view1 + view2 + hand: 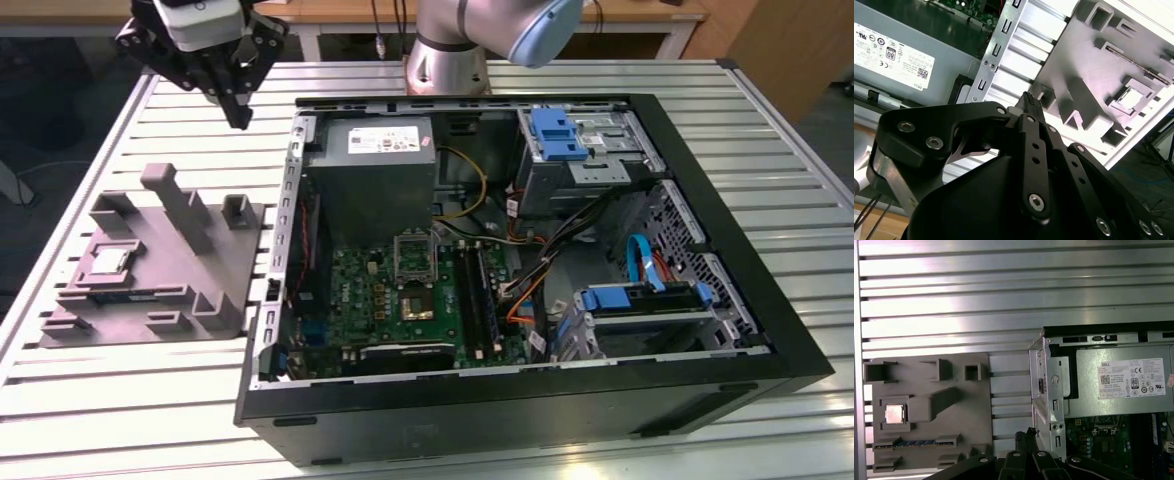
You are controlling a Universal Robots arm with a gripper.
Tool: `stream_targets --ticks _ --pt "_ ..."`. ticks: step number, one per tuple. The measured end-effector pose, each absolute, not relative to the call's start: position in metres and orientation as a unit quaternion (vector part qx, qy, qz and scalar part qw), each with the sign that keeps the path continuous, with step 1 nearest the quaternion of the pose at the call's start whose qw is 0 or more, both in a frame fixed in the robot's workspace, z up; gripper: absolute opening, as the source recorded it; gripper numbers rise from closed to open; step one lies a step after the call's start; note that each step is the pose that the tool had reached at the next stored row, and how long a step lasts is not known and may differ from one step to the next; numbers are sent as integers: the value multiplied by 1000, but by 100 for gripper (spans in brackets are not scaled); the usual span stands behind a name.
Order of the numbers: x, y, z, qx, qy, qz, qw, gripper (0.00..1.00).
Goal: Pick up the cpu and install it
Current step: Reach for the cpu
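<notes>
The grey moulded tray (pixel 200 290) lies by the table's (pixel 80 400) edge at the exterior view's left. The cpu (pixel 110 262) rests flat in a square pocket near the tray's edge on that side, metal top up, likely so it stays put and can be reached from above. The gripper (pixel 240 118) hangs high between the tray and the open computer case (pixel 534 400), jaws closed together and empty.

A white label (pixel 1131 379) crowded with small print, a logo and certification marks sits on the grey box (pixel 1089 402), around the middle of its top face; its fine lines are illegible
</notes>
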State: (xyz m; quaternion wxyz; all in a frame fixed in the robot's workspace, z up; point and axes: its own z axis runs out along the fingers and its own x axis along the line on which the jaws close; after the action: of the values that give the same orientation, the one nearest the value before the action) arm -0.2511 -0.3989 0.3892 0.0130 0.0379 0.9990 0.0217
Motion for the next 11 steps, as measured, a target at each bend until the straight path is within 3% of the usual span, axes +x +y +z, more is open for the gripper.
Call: stream_targets --ticks 11 --pt "-255 -399 389 38 999 22 13 11"
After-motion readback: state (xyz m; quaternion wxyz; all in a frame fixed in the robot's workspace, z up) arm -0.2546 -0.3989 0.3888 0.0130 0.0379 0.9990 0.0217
